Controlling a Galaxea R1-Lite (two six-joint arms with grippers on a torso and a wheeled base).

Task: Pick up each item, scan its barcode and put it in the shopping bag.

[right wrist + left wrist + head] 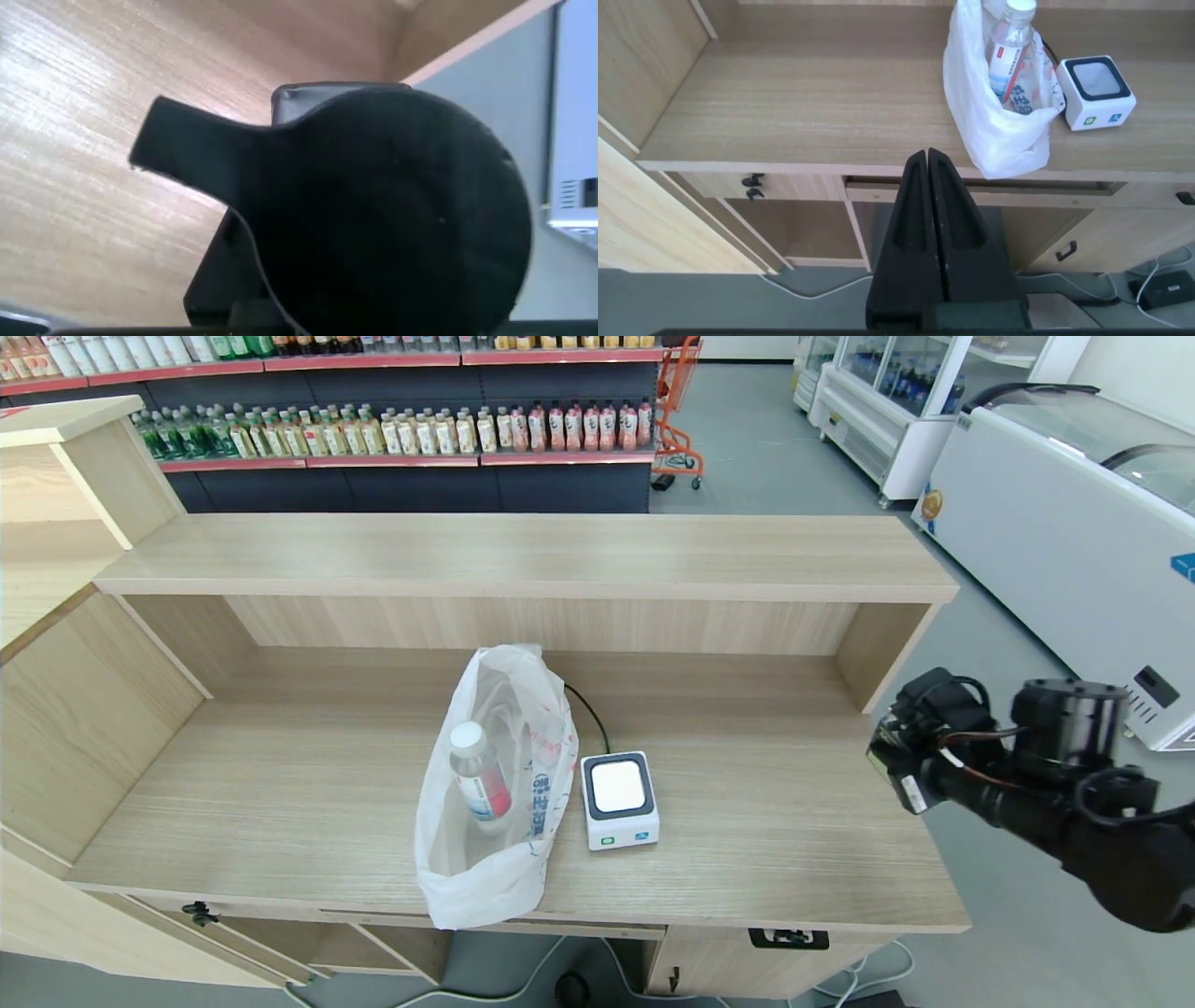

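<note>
Left wrist view puts my left pincer (926, 161) nearest: its two black fingers are pressed flat together with nothing between them. It hangs in front of the counter (785, 103), higher than the wooden top and apart from it. Under the front edge beyond its tips are a drawer front and a small black latch (752, 185).

My right pincer (920, 751) is above the right end of the counter, apart from everything on it. Its fingers are apart, around a black object.

On the counter, near its front edge, stands the shopping bag (485, 868). It is thin white plastic with red and blue print, its mouth is open upward, and its lower end reaches just over the edge. Inside it is a clear bottle (478, 782) with a white cap and a red and white label, roughly upright and leaning a little. Just beside the bag, on my right, sits the scanner (619, 800), a small white box with a pale square window facing up. Whether it touches the bag's side I cannot tell. A black cable (590, 711) runs from behind it toward the back of the counter, past the bag's top.

Farther back, a raised wooden ledge (523, 555) roofs the rear of the counter. Beyond it, store shelves (401, 457) carry rows of drink bottles. An orange trolley (680, 420) stands at the aisle end, and white chest freezers (1046, 532) line the floor to my right.
</note>
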